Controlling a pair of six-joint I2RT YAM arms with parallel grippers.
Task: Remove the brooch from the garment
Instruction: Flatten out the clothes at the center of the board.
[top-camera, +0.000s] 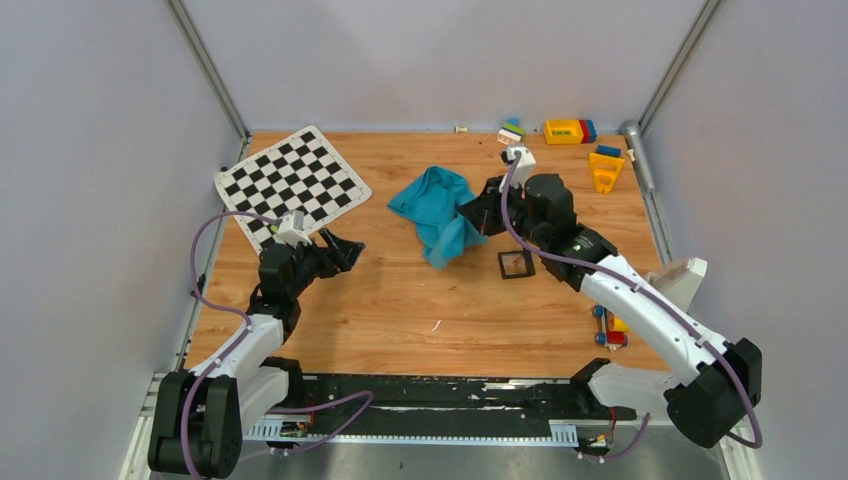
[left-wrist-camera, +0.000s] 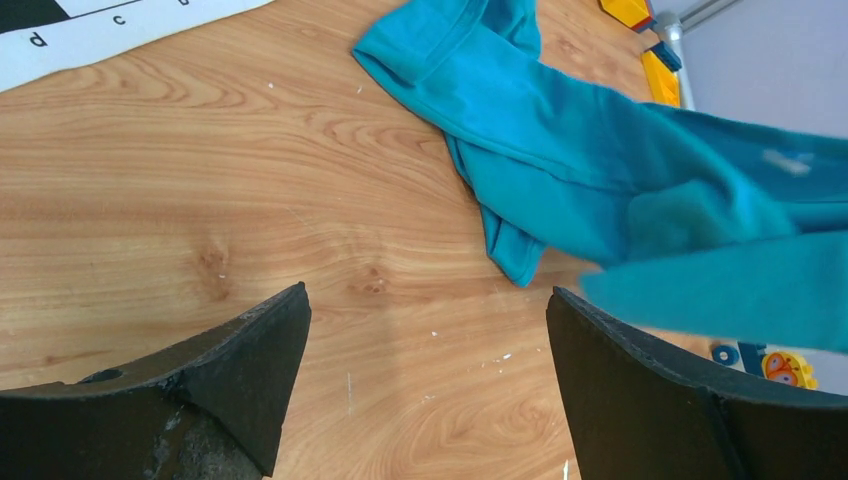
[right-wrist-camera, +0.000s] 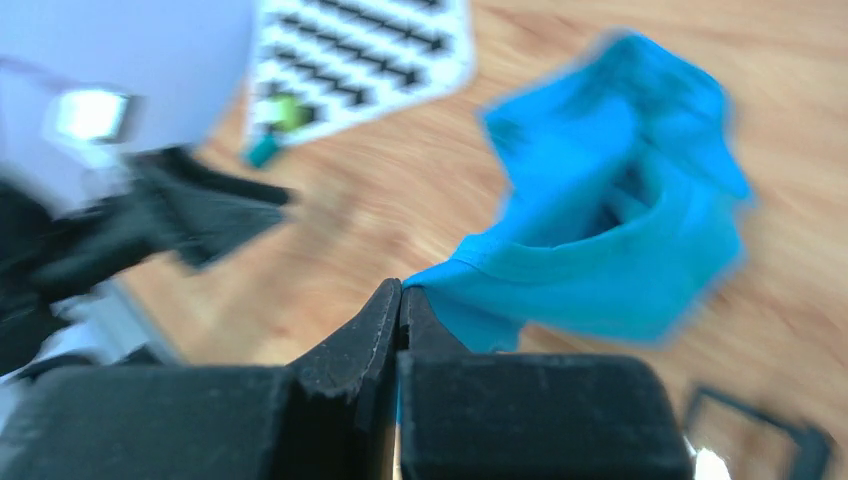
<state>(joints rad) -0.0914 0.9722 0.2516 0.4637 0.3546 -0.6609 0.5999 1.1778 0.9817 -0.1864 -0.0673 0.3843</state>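
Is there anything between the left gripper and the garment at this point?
Nothing visible does. Only bare wooden table lies between the open left gripper and the garment. The right gripper is shut on an edge of the garment from the opposite side.

The top external camera looks down from above and behind the arm bases toward the far wall, taking in the whole wooden table. The left wrist camera sits low and close over the tabletop, facing forward between the two fingers of the left gripper toward the garment and a corner of the checkered mat. The right wrist camera, blurred, looks past the right gripper from very near the garment, facing the mat and the left arm. All three views share the garment and the mat.
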